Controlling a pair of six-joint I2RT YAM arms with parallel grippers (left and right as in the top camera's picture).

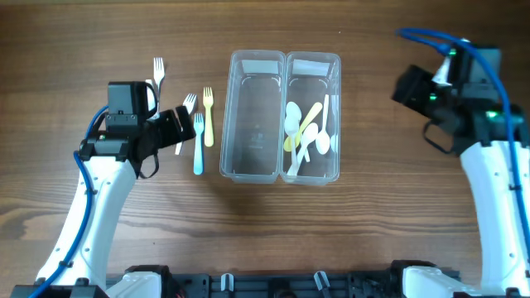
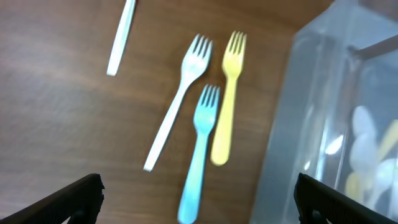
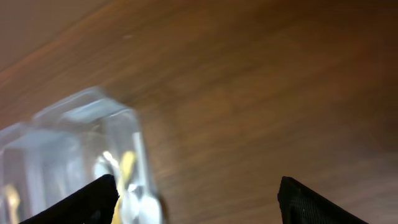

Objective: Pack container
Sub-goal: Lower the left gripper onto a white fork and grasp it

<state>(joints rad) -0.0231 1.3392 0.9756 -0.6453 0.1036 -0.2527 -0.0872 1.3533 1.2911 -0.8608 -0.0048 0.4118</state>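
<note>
Poised with the left gripper (image 1: 175, 126) spread wide and empty over the forks (image 2: 200, 155), seemingly to fill the container's (image 1: 256, 55) bare left compartment beside the spoons (image 1: 296, 124), leaving the right gripper (image 3: 198, 198), also apart, clear.

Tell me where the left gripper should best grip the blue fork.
Probably the lower handle of the blue fork, from straight above, closing across its width. It lies flat, and only that end reaches past the yellow fork and white fork beside it.
</note>
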